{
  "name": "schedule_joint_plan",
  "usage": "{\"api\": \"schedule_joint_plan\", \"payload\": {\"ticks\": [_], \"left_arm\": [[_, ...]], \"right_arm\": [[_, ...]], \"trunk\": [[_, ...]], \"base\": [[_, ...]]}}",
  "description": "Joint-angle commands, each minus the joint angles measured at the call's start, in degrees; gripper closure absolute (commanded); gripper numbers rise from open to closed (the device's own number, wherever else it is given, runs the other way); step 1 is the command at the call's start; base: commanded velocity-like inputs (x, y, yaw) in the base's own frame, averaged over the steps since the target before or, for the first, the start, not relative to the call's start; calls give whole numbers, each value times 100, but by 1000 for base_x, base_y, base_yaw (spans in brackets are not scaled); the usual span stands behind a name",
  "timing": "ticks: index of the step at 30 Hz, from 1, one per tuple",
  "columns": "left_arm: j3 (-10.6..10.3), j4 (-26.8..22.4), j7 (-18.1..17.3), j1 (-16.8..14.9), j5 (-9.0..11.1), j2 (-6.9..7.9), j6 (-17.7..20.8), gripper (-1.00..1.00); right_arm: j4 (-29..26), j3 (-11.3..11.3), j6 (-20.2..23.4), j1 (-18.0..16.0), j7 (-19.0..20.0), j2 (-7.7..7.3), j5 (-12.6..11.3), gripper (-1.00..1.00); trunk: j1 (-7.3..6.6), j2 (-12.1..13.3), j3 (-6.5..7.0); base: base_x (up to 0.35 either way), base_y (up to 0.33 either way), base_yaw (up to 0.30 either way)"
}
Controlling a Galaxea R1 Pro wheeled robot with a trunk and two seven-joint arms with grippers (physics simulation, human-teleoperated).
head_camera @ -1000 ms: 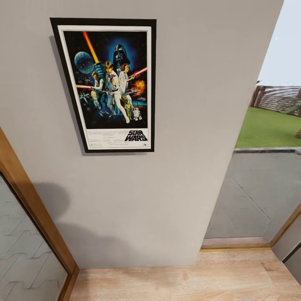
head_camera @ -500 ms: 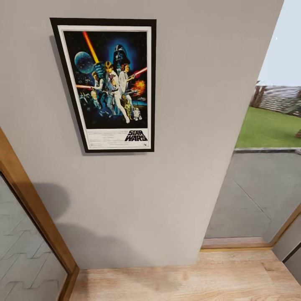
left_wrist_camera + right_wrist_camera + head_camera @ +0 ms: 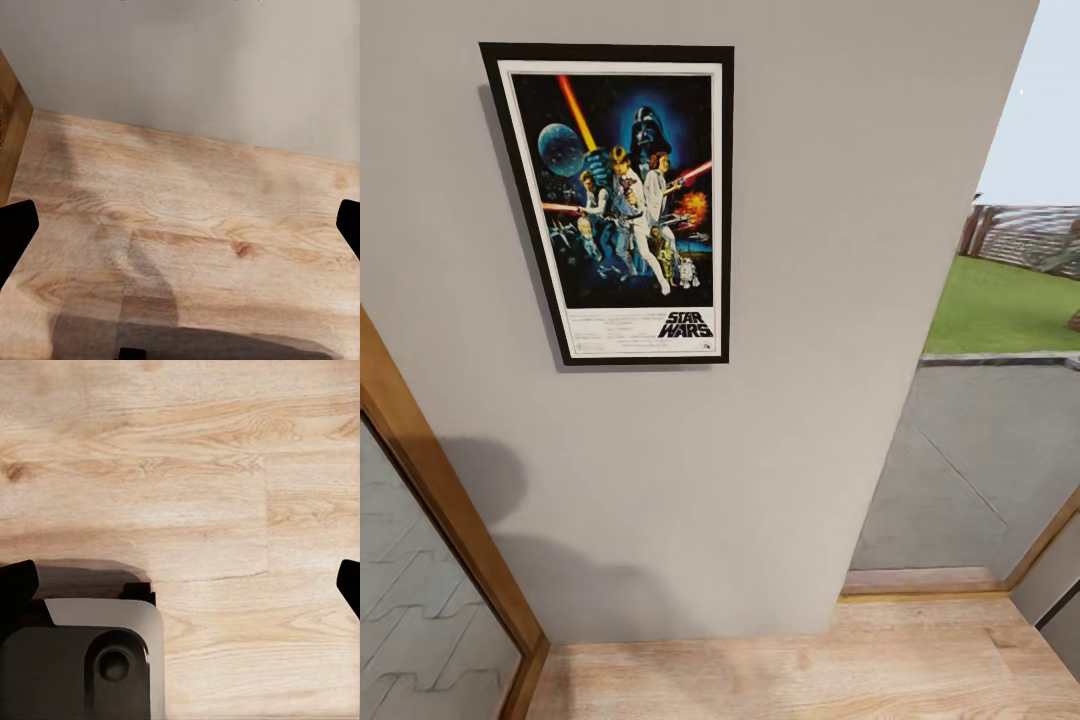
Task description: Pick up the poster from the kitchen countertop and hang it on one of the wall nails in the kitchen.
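**Poster on wall, both grippers spread over wood floor**

Nearest you, your left gripper (image 3: 180,232) points down at the floor (image 3: 187,225), its two black fingertips (image 3: 15,236) at opposite edges of the left wrist view, spread wide with nothing between them. The planks there are pale, matte wood with knots and wavy grain, and a soft dark shadow lies across them. Beyond the planks the grey wall (image 3: 195,67) meets the floor, with a brown wooden frame edge (image 3: 11,124) at one side.

Your right gripper (image 3: 180,581) also faces the floor (image 3: 225,472), fingertips (image 3: 16,585) far apart and empty. Part of the robot's base (image 3: 79,660), a rounded grey-and-black moulded housing with a round knob-like detail, sits beneath it on the same light planks.

In the head view, a strip of wood floor (image 3: 780,660) runs at the foot of the plain, smooth grey wall (image 3: 810,300). A tan wooden frame (image 3: 440,500) slants at the left around a glassy panel. Higher on the wall, the poster (image 3: 622,200) lies flat against it, upright: tall rectangle, thin black frame, white border, dark blue artwork, black STAR WARS lettering. Farthest, past the wall's right edge, a grey paved area (image 3: 980,460), green lawn (image 3: 1000,310) and pale sky.
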Motion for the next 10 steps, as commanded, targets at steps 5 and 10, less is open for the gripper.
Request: {"api": "schedule_joint_plan", "payload": {"ticks": [5, 10], "left_arm": [[10, 1, -37, -2, 51, -1, -64, -100], [17, 2, -36, -2, 51, 2, -81, -100]], "right_arm": [[28, 47, -43, -5, 33, -3, -61, -100], [28, 47, -44, -3, 33, -3, -61, -100]], "trunk": [[4, -12, -11], [4, -12, -11]], "base": [[0, 0, 0], [0, 0, 0]]}}
